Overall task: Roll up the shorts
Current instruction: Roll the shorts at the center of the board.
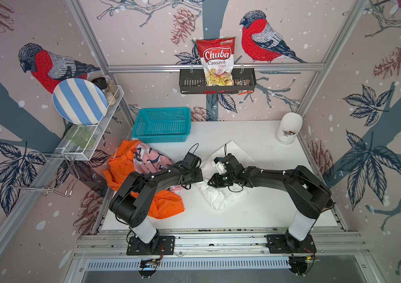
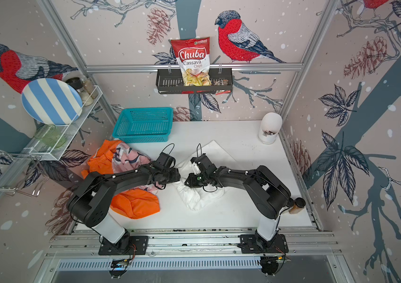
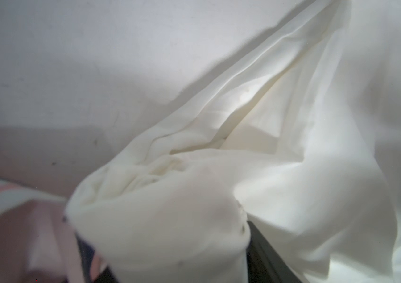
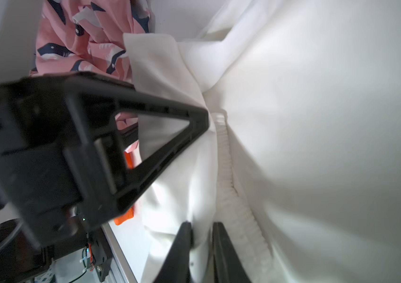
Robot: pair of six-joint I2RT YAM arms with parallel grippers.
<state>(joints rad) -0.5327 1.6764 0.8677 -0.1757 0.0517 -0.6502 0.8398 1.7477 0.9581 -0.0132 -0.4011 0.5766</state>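
In both top views the white shorts (image 1: 219,198) lie crumpled at the middle of the white table (image 1: 263,210), partly under the two arms, which meet over them from the left and right of the frame. The left gripper (image 1: 200,175) and the right gripper (image 1: 210,182) nearly face each other just above the fabric, and their jaws cannot be read from here. To the left, the pink shark-print shorts (image 2: 130,156) lie on top of the orange shorts (image 2: 138,203), and a teal basket (image 2: 143,109) stands behind them at the back of the table. In the left wrist view the white shorts fill the right and centre of the frame. A wad of the cloth sits between two dark fingers (image 3: 263,257) at the bottom edge, and whether it is clamped cannot be told. In the right wrist view the left gripper's black triangular finger touches the white cloth beside the gathered waistband (image 4: 228,171) at the centre. At the bottom edge the right gripper's own fingers (image 4: 182,247) stand slightly apart with a white fold in the gap, and whether they grip it is unclear.
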